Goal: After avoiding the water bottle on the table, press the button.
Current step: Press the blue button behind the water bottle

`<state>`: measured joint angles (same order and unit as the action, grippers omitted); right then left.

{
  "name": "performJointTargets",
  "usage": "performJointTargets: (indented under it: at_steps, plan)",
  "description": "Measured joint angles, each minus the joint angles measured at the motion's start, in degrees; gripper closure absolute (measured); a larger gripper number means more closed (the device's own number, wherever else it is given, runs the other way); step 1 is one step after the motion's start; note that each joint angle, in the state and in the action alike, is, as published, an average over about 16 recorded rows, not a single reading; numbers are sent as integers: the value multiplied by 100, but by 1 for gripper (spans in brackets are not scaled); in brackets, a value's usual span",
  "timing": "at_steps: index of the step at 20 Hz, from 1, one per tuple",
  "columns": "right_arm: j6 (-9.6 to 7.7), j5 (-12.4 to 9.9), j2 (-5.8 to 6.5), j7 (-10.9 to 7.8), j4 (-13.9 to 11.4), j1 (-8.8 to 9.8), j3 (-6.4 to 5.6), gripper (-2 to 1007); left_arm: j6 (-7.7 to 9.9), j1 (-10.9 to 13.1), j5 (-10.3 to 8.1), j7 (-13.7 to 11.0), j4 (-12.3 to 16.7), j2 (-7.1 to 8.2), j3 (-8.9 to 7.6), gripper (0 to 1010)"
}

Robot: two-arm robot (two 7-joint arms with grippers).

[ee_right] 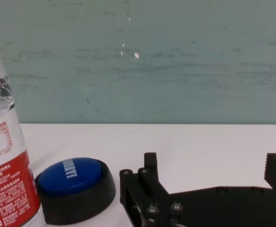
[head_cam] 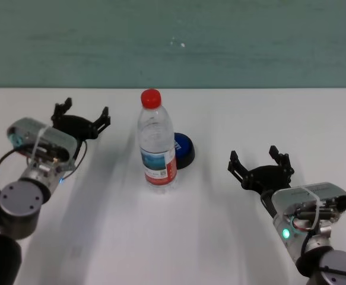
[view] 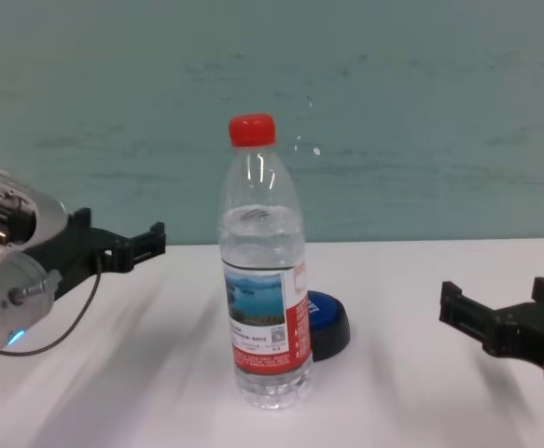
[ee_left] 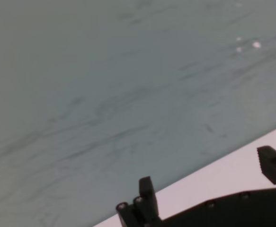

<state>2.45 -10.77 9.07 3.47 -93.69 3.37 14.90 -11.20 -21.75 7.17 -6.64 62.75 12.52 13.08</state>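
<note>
The water bottle (head_cam: 156, 142) stands upright in the middle of the white table (head_cam: 232, 119), red cap on top; it also shows in the chest view (view: 263, 280) and the right wrist view (ee_right: 5, 175). The blue button (head_cam: 183, 150) on its black base sits just behind and to the right of the bottle, partly hidden by it; it also shows in the chest view (view: 327, 322) and the right wrist view (ee_right: 74, 187). My left gripper (head_cam: 82, 113) is open and empty, left of the bottle. My right gripper (head_cam: 259, 159) is open and empty, right of the button.
A teal wall (head_cam: 173, 41) rises behind the table's far edge. Bare white tabletop lies between each gripper and the bottle and along the near side.
</note>
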Motion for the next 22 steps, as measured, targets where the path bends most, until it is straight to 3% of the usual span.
performJointTargets:
  at_steps: [6,12,17,22]
  plan:
    - [0,0,0,0,0,0,0,1,527,708,113,210,1148,41,-198,10]
    - [0,0,0,0,0,0,0,1,981,1445,166,201,2233,72,-357,10]
    - [0,0,0,0,0,0,0,1,1238,1985,166,159,2906,29,-462,10]
    - [0,0,0,0,0,0,0,1,1379,2466,169,139,3419,-72,-528,10]
